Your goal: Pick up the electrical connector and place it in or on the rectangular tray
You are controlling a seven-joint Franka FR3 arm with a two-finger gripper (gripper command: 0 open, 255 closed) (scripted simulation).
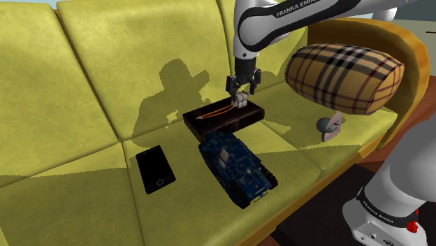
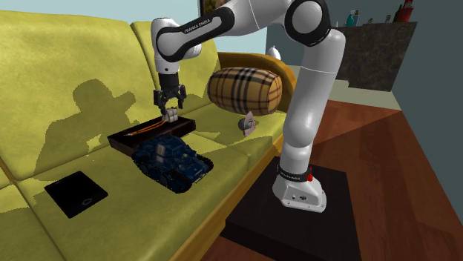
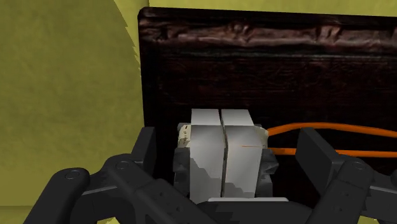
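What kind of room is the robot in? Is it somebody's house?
Most likely a living room in a home: there is a yellow-green sofa with a plaid bolster cushion, a dark blue toy tank on its seat, and a wooden floor beside it.

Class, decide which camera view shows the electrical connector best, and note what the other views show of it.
The wrist view: the pale connector sits large between the open fingers, orange wires trailing over the dark tray. Shoulder and second exterior views show it as a small pale block under the gripper.
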